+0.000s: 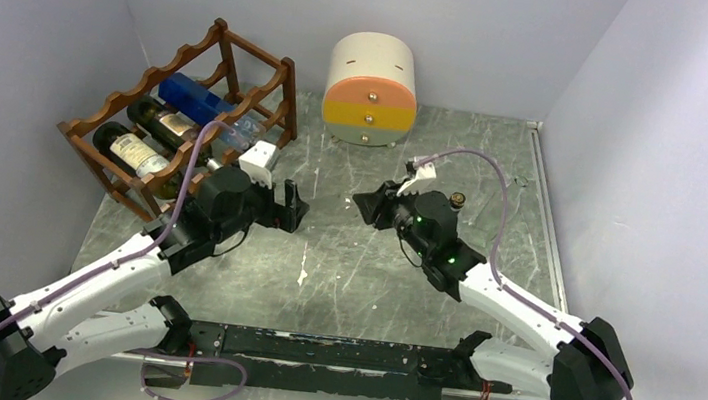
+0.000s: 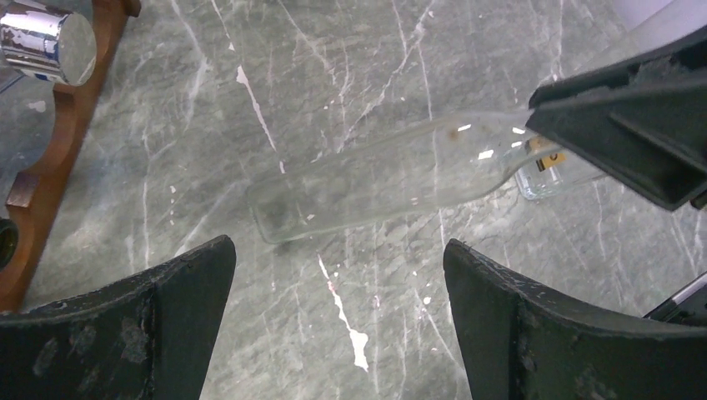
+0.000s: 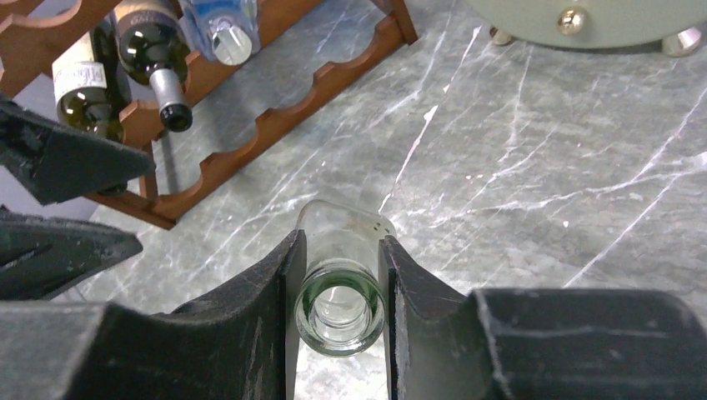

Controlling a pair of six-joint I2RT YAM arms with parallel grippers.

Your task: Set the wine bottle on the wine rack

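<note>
A clear, empty glass wine bottle (image 2: 392,175) hangs on its side above the marble table. My right gripper (image 3: 340,250) is shut on its neck, with the open mouth (image 3: 340,310) facing the right wrist camera. My left gripper (image 2: 338,250) is open and empty, its fingers just short of the bottle's base. In the top view the two grippers face each other mid-table, left (image 1: 297,209) and right (image 1: 361,206); the clear bottle barely shows there. The reddish-brown wine rack (image 1: 290,102) stands at the far left.
The rack holds a blue bottle (image 1: 195,101) and two dark labelled bottles (image 1: 162,123), (image 1: 129,147); its front lower scallops (image 3: 275,125) hold nothing. A cream-and-orange drawer box (image 1: 373,86) stands at the back centre. Grey walls close in the table.
</note>
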